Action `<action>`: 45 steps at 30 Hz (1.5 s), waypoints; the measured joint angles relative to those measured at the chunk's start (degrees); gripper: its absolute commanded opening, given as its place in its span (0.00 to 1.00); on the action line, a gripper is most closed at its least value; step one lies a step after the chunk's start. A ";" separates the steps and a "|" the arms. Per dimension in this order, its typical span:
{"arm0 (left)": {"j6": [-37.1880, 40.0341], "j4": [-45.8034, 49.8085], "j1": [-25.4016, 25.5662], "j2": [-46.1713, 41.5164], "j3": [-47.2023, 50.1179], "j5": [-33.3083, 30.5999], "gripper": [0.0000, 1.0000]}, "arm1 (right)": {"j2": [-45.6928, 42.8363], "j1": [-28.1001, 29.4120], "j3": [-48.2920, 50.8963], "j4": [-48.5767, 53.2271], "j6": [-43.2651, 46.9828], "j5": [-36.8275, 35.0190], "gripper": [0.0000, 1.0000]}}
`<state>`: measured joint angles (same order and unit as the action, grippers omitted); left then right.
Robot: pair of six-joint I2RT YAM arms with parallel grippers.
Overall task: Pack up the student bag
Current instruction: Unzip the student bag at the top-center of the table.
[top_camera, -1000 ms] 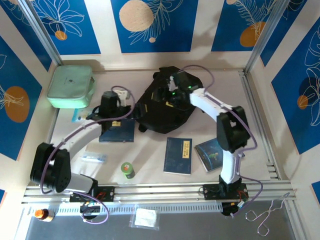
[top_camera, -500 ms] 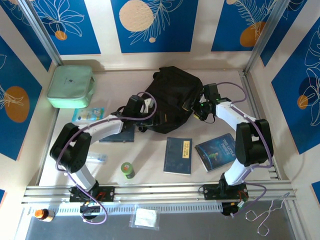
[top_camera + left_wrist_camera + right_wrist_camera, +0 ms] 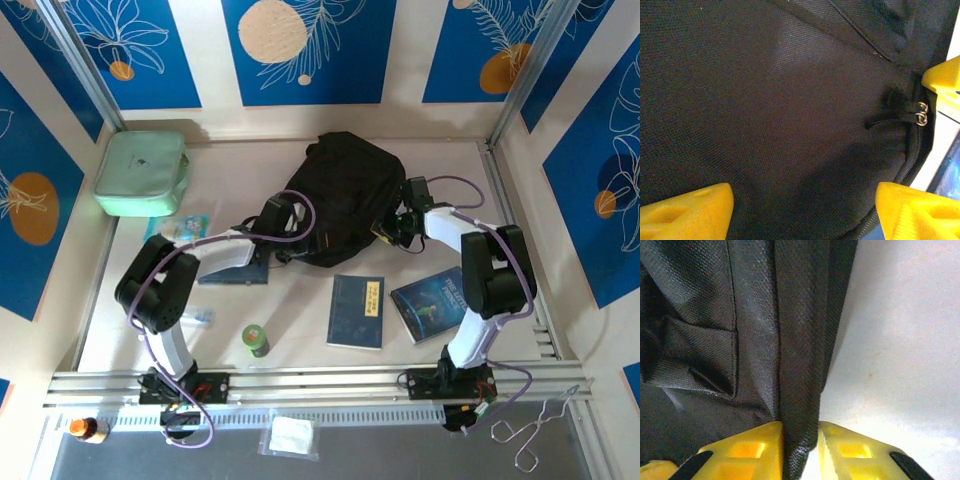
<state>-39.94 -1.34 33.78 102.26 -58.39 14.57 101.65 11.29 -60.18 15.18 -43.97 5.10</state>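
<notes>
The student bag [image 3: 345, 190], a large black fabric backpack, lies at the middle back of the table. My left gripper [image 3: 284, 217] is at its lower left edge. In the left wrist view its yellow fingers [image 3: 687, 210] stand wide apart and open, with the bag's woven cloth [image 3: 770, 110] filling the gap and a zipper pull [image 3: 921, 112] at the right. My right gripper [image 3: 392, 228] is at the bag's right edge. In the right wrist view it [image 3: 800, 440] is shut on a fold of the black fabric [image 3: 797, 365] above the pale table.
A mint green zip case [image 3: 142, 172] sits at the back left. Two blue books [image 3: 357, 311] [image 3: 432, 302] lie in front of the bag, and a dark notebook [image 3: 235, 268] lies under the left arm. A green tube [image 3: 255, 340] and a clear packet [image 3: 188, 316] lie front left.
The left gripper left the dark notebook and moved right to the bag's left edge. The right gripper drew back from over the bag to its right edge. The bag now looks narrower.
</notes>
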 measured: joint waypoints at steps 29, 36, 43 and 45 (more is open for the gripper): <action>-1.70 11.47 0.37 7.74 -19.12 2.80 0.35 | 6.64 2.36 -0.52 -11.13 -4.59 4.33 0.16; -4.31 14.45 0.37 12.13 -21.38 1.88 0.32 | 6.97 2.43 0.00 -12.55 -5.88 4.37 0.15; -6.12 13.77 0.37 16.20 -24.22 4.81 0.37 | 6.97 2.47 0.31 -13.14 -6.05 4.37 0.15; -6.29 13.77 0.37 17.25 -25.00 5.57 0.37 | 6.97 2.51 0.31 -13.11 -6.05 4.35 0.15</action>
<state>-46.24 12.43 34.15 119.50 -83.40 20.14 108.62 13.80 -59.88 2.07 -50.02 9.45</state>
